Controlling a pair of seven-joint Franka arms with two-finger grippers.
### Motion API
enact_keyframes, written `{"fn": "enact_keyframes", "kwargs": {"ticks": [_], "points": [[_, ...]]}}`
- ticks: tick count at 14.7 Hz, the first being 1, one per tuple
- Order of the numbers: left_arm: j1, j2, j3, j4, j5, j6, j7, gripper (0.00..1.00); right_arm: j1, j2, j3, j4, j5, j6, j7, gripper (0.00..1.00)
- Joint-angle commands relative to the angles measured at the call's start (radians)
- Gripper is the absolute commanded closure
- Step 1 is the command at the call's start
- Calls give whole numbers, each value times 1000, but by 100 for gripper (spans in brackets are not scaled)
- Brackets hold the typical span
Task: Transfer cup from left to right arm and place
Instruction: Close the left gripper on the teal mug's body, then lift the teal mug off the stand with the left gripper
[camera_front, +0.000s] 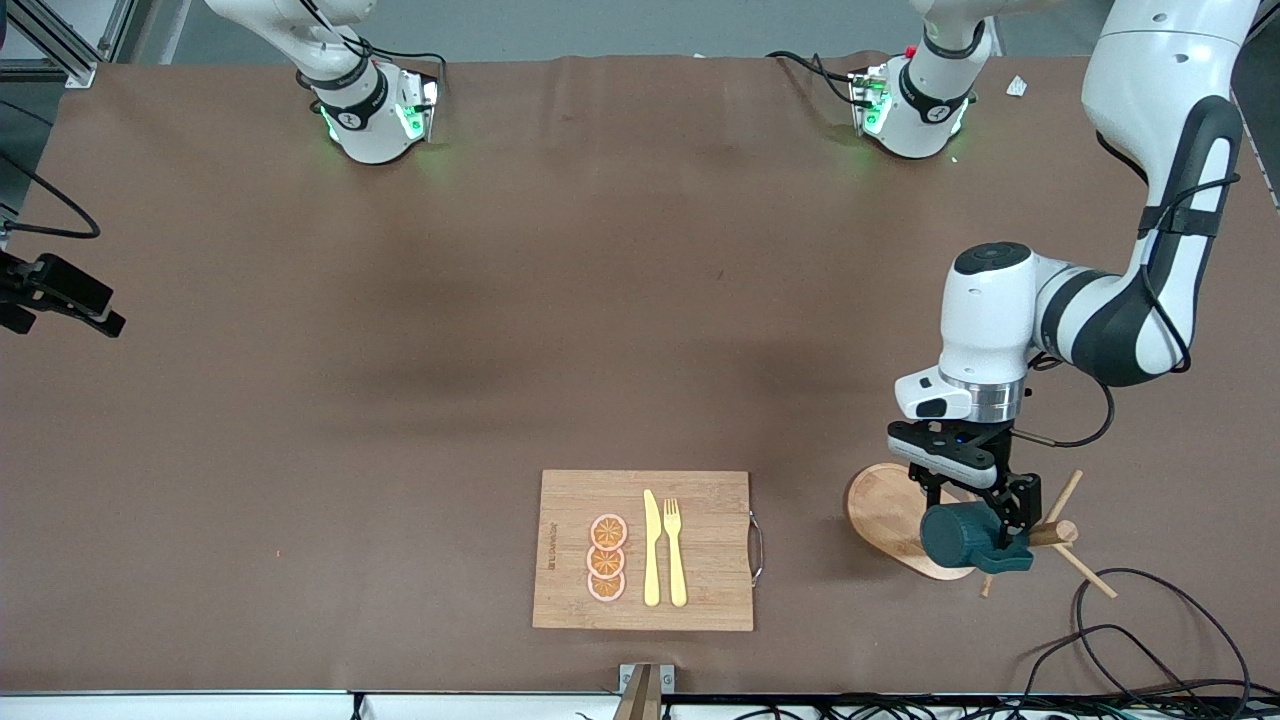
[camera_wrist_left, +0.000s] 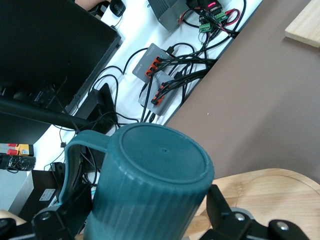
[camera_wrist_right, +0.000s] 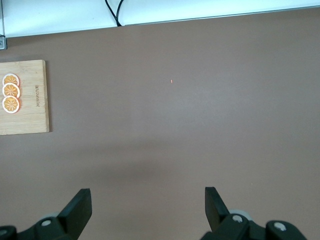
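Table (camera_front: 500, 300): brown cover, flat, wide bare middle.
Room: white desk past the table edge, full of black cables (camera_wrist_left: 165, 75), grey boxes with orange plugs, a dark screen; seen only from the left wrist view.
Cutting board (camera_front: 645, 550): bamboo, near the front camera's edge of the table, metal handle at its 3 o'clock side.
On the board: three orange slices (camera_front: 606, 558) in a row, a yellow knife (camera_front: 651, 548) and a yellow fork (camera_front: 675, 550) just beside them.
Mug stand (camera_front: 900, 520): round wooden base with thin pegs, toward the left arm's end of the table, at 3 o'clock from the board.
Cup (camera_front: 960, 535): dark teal, ribbed, tipped on its side, up over the stand base, right by the pegs.
Left gripper (camera_front: 975, 520): open around the cup, one finger on each side.
Right gripper (camera_wrist_right: 147, 205): fingers wide apart, nothing between them, over bare table; arm waiting.
Only in the left wrist view: flat cup bottom (camera_wrist_left: 162, 157) and looped handle (camera_wrist_left: 80, 155) up close.
Only in the right wrist view: tiny orange speck on the cover.
Hidden: cup inside and lettering; how the cup meets the pegs, hard to tell.
Cut off: right gripper in the front view, only a black clamp at the edge.
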Motion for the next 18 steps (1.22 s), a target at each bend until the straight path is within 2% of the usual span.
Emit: {"fn": "enact_keyframes", "kwargs": {"ticks": [1, 5, 10, 18], "points": [[-22, 40, -1, 37, 32, -2, -28, 7, -9, -7, 7, -6, 3, -2, -11, 0], [-11, 38, -1, 37, 75, -4, -26, 21, -9, -7, 7, -6, 3, -2, -11, 0], [-10, 34, -1, 32, 81, -4, -22, 30, -9, -7, 7, -6, 4, -4, -11, 0], [-16, -64, -14, -38, 81, -5, -10, 33, -9, -7, 7, -6, 4, -2, -11, 0]]}}
